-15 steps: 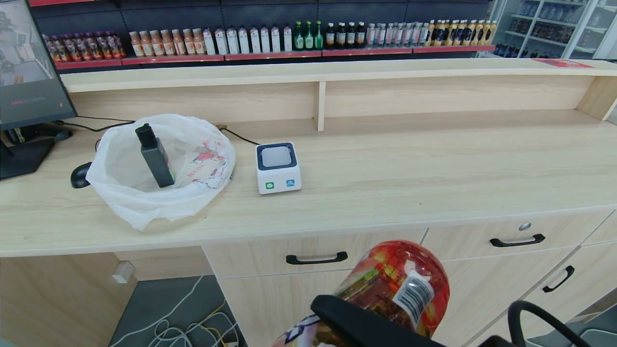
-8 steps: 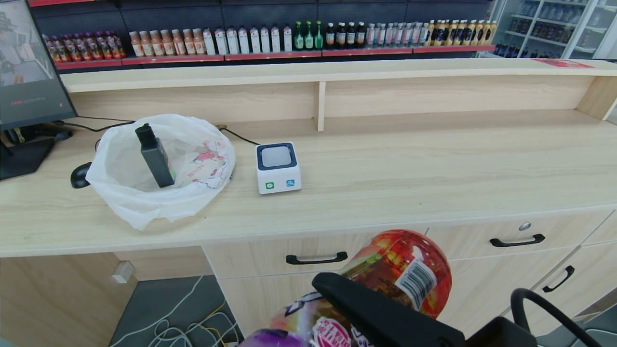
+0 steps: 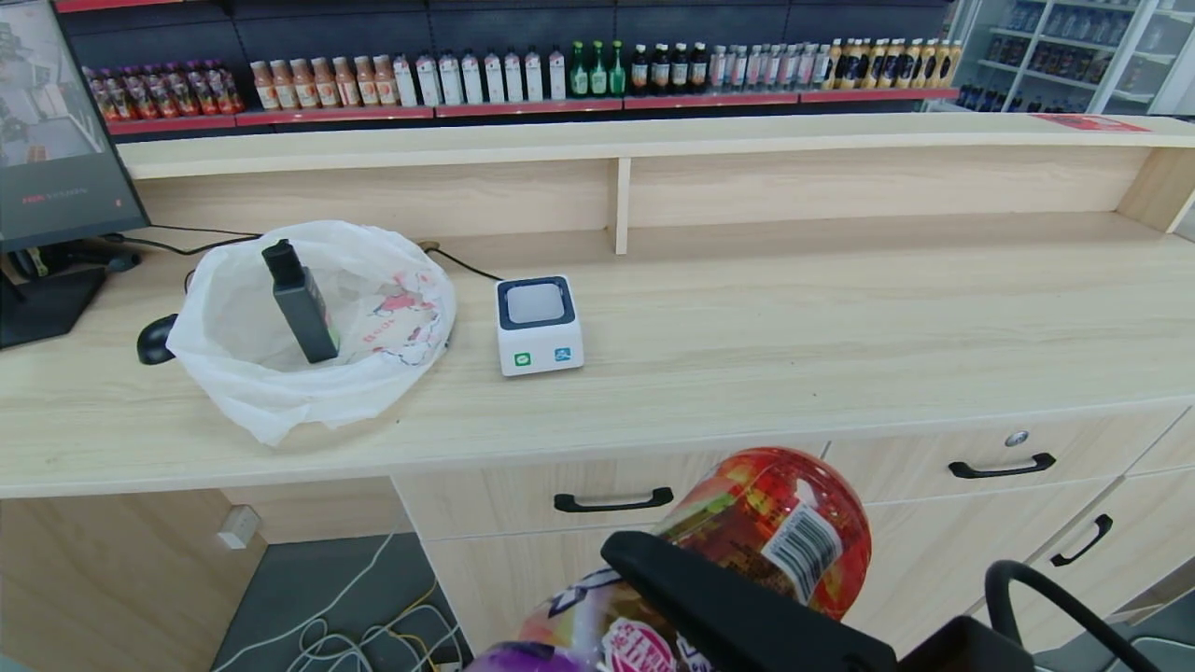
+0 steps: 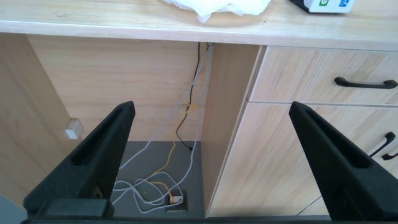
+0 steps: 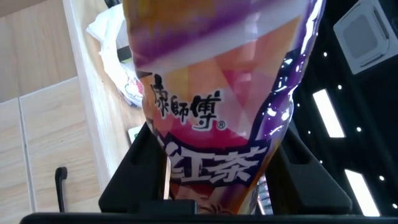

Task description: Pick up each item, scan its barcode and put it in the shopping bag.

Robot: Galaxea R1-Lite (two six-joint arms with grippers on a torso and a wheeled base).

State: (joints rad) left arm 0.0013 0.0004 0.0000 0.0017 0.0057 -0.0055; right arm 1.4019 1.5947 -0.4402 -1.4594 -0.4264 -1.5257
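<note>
gripping the bottle across its body, your right gripper has a finger pressed on either side of the label, so count it as clamped on the bottle. the bottle hangs above and in front of the counter's front edge, before the drawers, not yet over the surface. it is tilted: its long axis runs from low by the robot up toward the front edge, with a rounded red end leading; which end carries the cap is unclear.

note the relation that matters. the scanner sits on the counter about midway along it, set back from the front edge, so it lies forward, down and to the left of the bottle. its window faces upward, while the barcode on the bottle also faces upward. you will likely have to roll the bottle so the barcode looks down at the window once it is above.

the shopping bag stands open toward the counter's left end, just beside the scanner, with a dark bottle leaning inside.

your left gripper hangs low before the cabinet front with fingers spread, grasping nothing. the right arm is the better placed.
</note>
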